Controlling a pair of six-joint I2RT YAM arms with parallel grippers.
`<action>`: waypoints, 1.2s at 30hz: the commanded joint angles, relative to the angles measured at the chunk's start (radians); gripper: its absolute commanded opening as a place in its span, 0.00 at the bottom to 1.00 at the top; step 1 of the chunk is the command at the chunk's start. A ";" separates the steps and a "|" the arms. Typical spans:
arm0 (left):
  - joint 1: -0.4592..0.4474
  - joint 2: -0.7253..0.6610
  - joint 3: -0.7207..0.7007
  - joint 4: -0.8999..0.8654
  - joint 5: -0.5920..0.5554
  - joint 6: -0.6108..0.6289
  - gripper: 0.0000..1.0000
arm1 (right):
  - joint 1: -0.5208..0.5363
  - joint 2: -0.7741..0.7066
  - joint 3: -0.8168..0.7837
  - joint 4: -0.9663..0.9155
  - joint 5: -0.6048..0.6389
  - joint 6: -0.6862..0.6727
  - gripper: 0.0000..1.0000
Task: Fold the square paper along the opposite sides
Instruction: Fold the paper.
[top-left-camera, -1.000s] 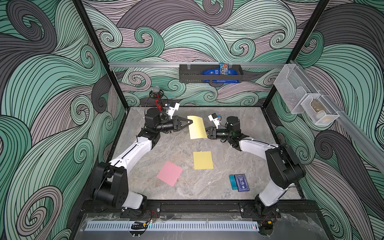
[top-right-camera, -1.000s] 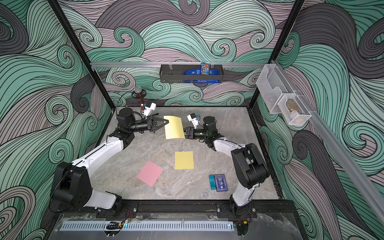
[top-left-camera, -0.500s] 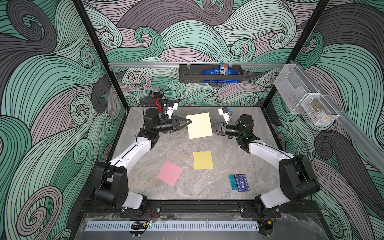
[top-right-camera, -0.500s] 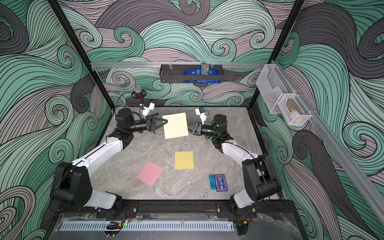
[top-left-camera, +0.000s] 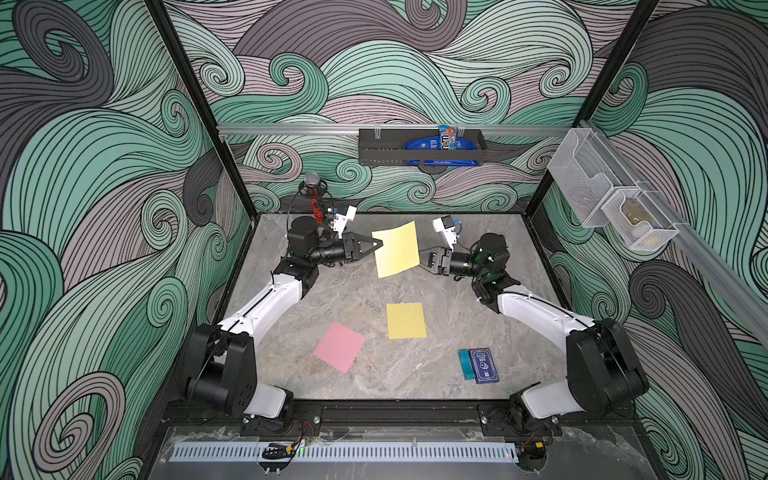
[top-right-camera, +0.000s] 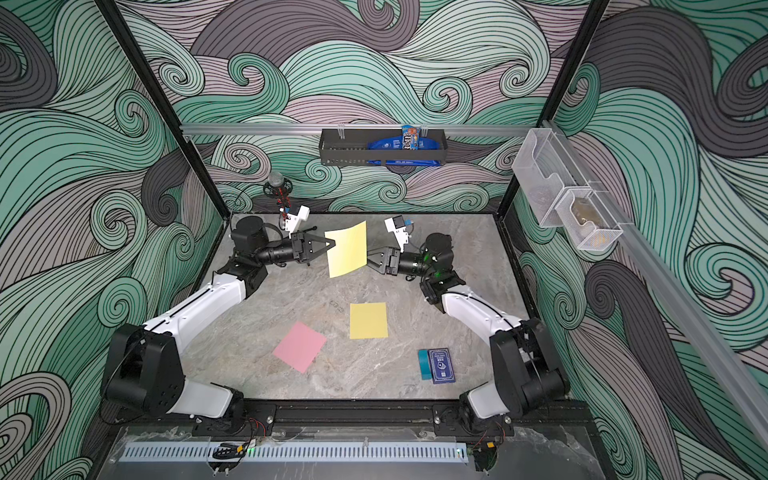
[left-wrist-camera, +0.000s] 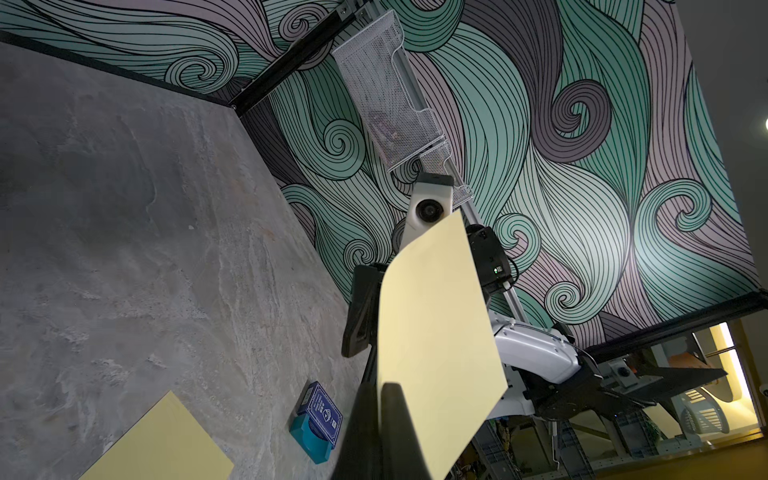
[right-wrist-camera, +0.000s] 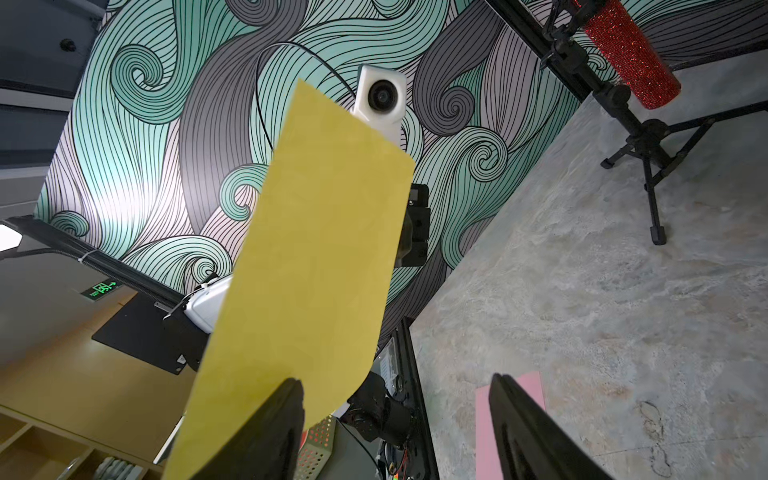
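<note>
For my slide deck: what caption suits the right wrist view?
Right gripper open, yellow paper in the air before it.

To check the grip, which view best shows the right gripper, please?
The right wrist view: the right gripper stands open, yellow paper beside one finger. Both top views show it small; in the left wrist view paper partly hides it.

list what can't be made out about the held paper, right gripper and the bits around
- Held yellow paper: whether it touches the right gripper's finger; right wrist view, frame edge cuts it.
- Blue card box: print too small in both top views.
- Mesh bin: contents blurred behind mesh, top views.
- Pink paper: mostly cut off by finger and frame, right wrist view.
</note>
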 joint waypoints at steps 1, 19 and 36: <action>0.005 -0.010 0.004 -0.006 0.010 0.038 0.00 | -0.005 -0.018 0.000 0.011 0.009 0.004 0.75; 0.005 -0.056 -0.006 -0.055 -0.001 0.115 0.00 | -0.041 -0.034 0.138 -0.366 0.045 -0.182 0.68; 0.005 -0.053 -0.009 -0.058 -0.004 0.114 0.00 | 0.060 -0.066 0.138 -0.279 0.077 -0.118 0.83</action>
